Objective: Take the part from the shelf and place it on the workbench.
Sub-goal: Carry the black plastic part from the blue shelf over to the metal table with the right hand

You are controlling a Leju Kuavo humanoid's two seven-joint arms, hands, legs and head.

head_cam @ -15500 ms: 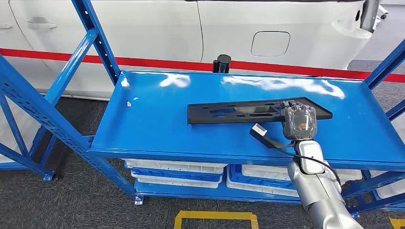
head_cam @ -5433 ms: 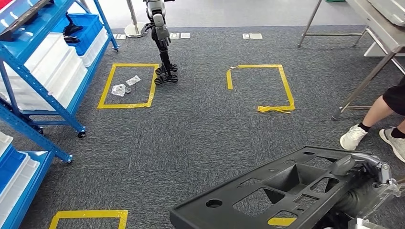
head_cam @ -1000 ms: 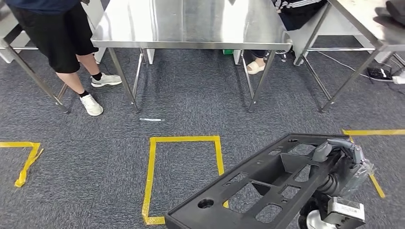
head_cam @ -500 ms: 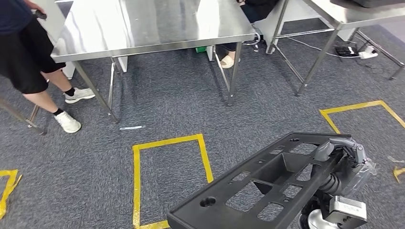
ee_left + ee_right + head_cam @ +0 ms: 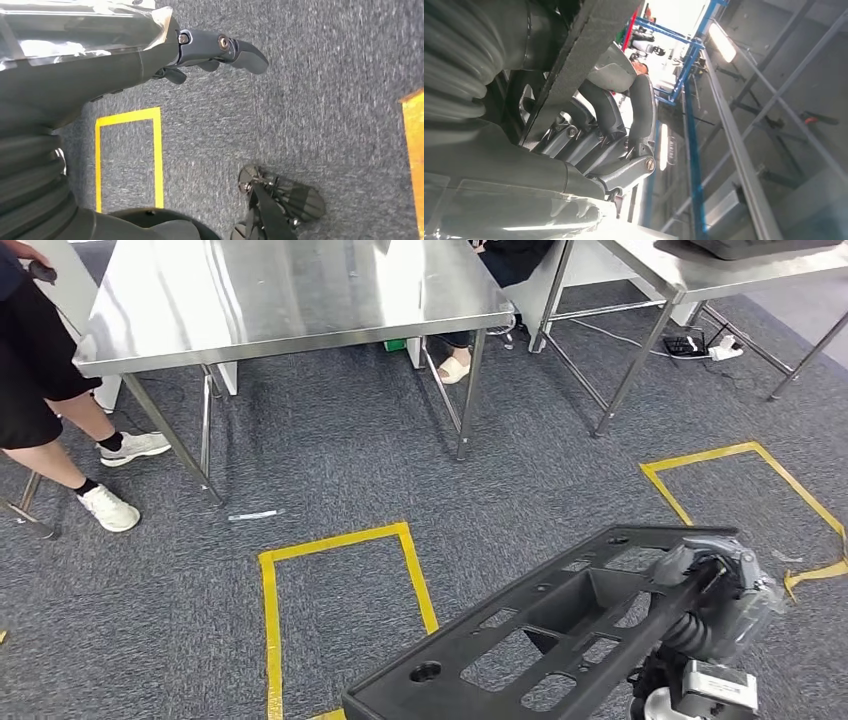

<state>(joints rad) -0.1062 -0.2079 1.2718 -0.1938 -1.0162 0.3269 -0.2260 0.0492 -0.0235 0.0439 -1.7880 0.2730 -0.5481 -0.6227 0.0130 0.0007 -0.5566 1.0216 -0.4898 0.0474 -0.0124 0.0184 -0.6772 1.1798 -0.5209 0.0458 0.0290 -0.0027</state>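
Gripping black part (image 5: 540, 640) at lower right of head view: right hand (image 5: 715, 590), fingers wrapped on its far edge. Steel workbench (image 5: 280, 290) upper left. L wrist view: left hand (image 5: 220, 50) released, over carpet. R wrist view: fingers (image 5: 624, 110) clenched on part's edge (image 5: 584, 55).

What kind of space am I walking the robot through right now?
Probably a factory-style test floor or workshop: steel workbenches stand on grey carpet marked with yellow tape squares, and the right wrist view shows blue racking. The right hand grips the black part.
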